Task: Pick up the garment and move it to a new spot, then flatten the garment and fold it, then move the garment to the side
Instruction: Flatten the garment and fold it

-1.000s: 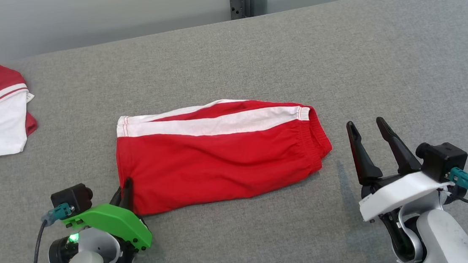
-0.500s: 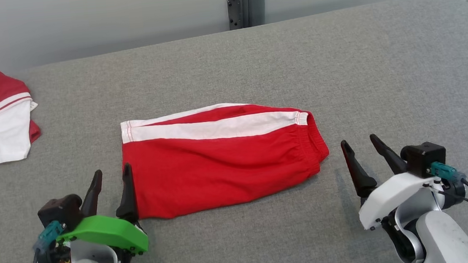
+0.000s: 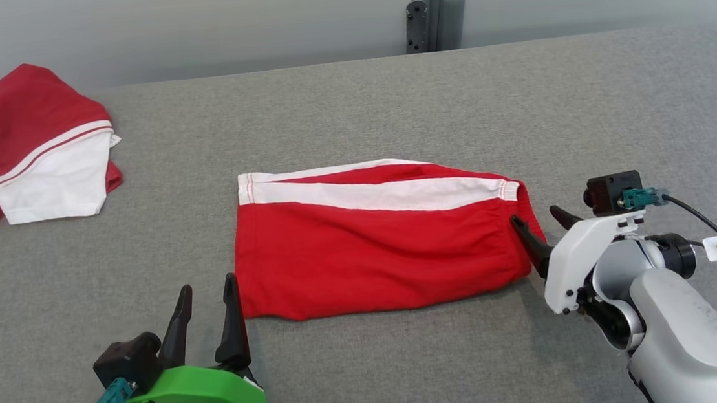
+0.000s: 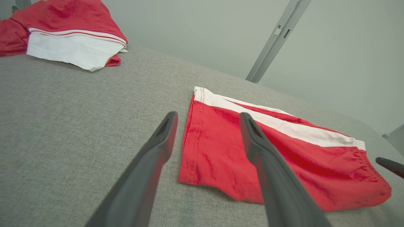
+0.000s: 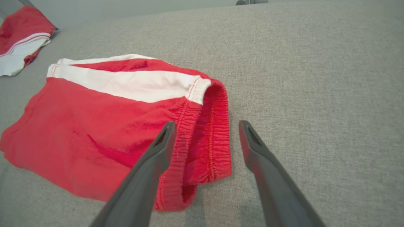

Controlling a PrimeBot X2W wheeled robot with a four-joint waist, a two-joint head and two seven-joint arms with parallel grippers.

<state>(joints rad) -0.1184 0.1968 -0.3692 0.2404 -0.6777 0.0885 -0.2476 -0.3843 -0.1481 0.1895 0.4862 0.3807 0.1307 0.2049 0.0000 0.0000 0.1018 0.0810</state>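
Observation:
The garment (image 3: 376, 252) is a pair of red shorts with a white side stripe, lying folded flat in the middle of the grey padded surface (image 3: 350, 111). My left gripper (image 3: 207, 286) stands open just off the lower-left hem corner; in the left wrist view the gripper (image 4: 208, 115) has its right finger over the hem (image 4: 195, 138). My right gripper (image 3: 535, 214) is open at the elastic waistband end. In the right wrist view the gripper (image 5: 206, 123) straddles the waistband (image 5: 211, 135), one finger above red cloth, the other above bare surface. Nothing is held.
A second red and white garment (image 3: 36, 152) lies bunched at the far left edge of the surface. A grey metal post (image 3: 432, 7) stands behind the back edge against a pale wall. Bare grey surface stretches to the right of the shorts.
The head camera has turned, shifting the whole picture. My left gripper has come off the hem corner and opened. My right gripper has moved in to the waistband end.

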